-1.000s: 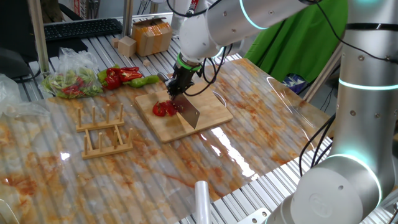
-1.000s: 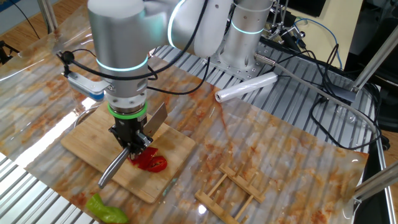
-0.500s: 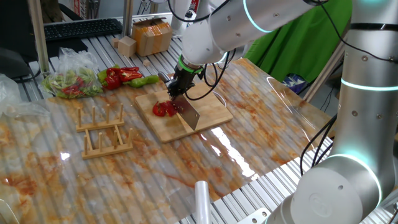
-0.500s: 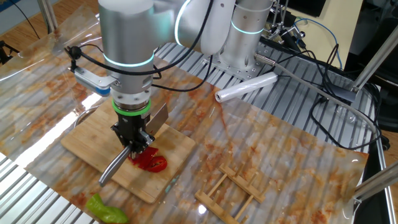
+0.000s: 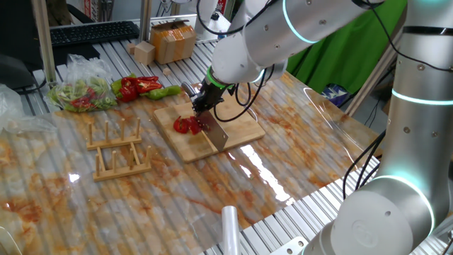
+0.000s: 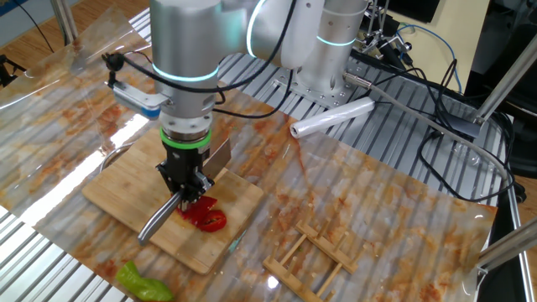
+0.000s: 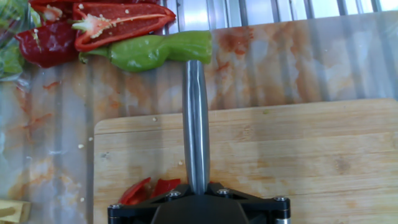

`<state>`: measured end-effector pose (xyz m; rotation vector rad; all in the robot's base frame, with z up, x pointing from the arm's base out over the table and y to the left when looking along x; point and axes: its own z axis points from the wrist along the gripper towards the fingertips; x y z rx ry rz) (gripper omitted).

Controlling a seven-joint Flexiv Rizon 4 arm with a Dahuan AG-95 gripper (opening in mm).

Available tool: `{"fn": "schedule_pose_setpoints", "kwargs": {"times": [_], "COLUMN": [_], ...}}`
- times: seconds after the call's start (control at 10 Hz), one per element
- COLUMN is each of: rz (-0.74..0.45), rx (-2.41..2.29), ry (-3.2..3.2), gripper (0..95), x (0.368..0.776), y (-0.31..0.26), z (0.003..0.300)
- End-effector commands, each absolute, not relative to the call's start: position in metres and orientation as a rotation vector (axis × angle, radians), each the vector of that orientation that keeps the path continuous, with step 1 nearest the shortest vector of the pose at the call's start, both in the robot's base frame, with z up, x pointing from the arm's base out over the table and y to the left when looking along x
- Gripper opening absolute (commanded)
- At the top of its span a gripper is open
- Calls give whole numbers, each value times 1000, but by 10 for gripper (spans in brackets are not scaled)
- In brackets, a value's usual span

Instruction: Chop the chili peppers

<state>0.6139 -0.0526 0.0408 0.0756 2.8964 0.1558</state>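
Jaws [image 6: 186,190] grip knife [image 5: 212,130] beside chili peppers [image 5: 187,125], mid-board [image 6: 126,180].

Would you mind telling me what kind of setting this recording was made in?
Most likely a robotics lab staged as a kitchen bench: the claw holds a knife over chili peppers on a cutting board, amid loose cables and a keyboard.

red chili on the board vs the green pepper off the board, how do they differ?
Colour: the red chili is bright red, the green pepper green. State: the red chili is cut into pieces, the green pepper cut off at one end. Place: the red chili lies on the cutting board beside the knife held by the end effector; the green pepper lies off the board on the table. Both look glossy.
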Motion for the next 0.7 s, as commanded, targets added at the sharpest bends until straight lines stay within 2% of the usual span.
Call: {"fn": "schedule_pose_setpoints", "kwargs": {"times": [0.1, 0.3, 0.7], "rz": [151, 129, 117], "rx": [87, 106, 101], "ry": [2924, 2873, 2906], "gripper": [0, 0, 0], "x": [619, 617, 622], "y": [-52, -48, -49], "z": [20, 9, 12]}}
